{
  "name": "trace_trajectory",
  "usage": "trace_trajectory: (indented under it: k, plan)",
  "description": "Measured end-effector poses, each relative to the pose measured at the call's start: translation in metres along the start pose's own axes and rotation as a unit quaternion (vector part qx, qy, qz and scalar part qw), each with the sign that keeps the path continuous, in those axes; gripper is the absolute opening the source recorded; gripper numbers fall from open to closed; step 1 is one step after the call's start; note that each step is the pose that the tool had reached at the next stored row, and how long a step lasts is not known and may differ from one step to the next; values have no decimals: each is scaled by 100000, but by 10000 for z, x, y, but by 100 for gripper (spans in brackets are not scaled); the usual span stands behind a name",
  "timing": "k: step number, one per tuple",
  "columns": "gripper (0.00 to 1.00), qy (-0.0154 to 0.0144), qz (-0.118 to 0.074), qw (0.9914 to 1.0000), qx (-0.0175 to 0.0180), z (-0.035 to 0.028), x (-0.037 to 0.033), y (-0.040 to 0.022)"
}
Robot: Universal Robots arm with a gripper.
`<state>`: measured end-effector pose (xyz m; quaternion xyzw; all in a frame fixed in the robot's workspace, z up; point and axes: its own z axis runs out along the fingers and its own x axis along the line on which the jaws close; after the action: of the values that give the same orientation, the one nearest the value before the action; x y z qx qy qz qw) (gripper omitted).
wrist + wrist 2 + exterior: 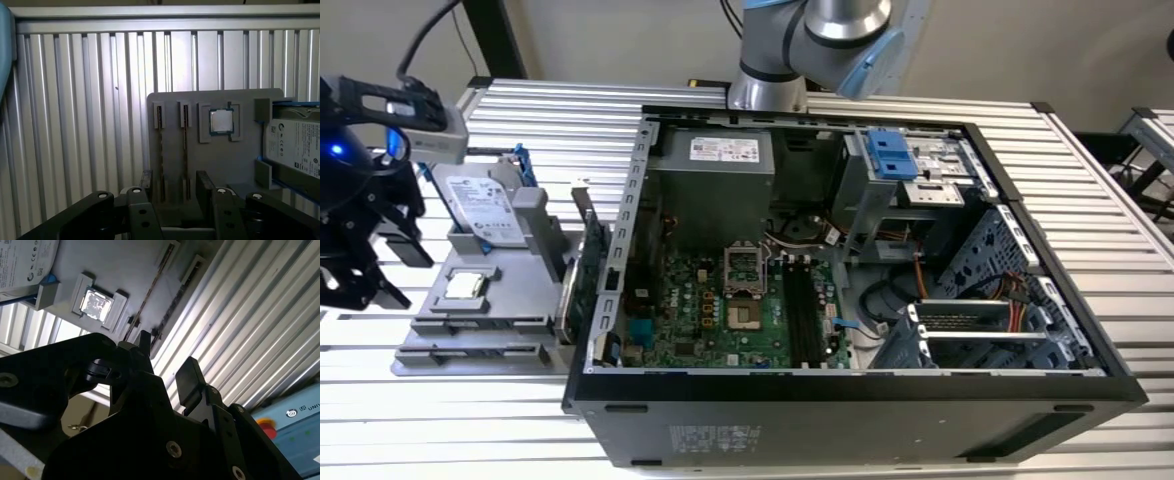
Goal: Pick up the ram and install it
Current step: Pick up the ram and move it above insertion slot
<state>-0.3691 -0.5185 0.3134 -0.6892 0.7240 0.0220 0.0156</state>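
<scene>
At the exterior view's far left hangs the one black gripper (367,270), above the ribbed metal bench (454,420) and just beside a grey holder (520,300). Its jaws stand apart and hold nothing. In both wrist views two dark fingers (202,182) show with a clear gap between them.

On the holder lie the task's things. There are two ram sticks (161,150), each standing on edge in its own narrow slot, side by side and parallel. In the first wrist view both sticks lie within the gap of the open jaws. In the second wrist view the same two ram sticks (150,295) run as thin lines past the fingertips (145,340). Neither finger touches either stick.

Next to the sticks on the holder sits one square silver processor (221,121) in a shallow pocket. Beyond it stands one silver hard drive (480,205) with blue handles, propped upright at the holder's far end.

Further to the exterior view's right, between holder and computer, one green expansion card (594,270) stands on edge.

Then comes one open black computer case (854,395), lying on its side. Inside are one green motherboard (707,310) with long black slots (801,310), one grey power supply (720,170) behind it, and one blue drive bracket (891,155) toward the right. The slots hold no stick. The arm (801,40) rises behind the case.
</scene>
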Motion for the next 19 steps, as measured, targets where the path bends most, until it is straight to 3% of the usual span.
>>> trace_trajectory:
  k: [19]
  plan:
    - [100,-2,-21,100000,1,79,4,-1]
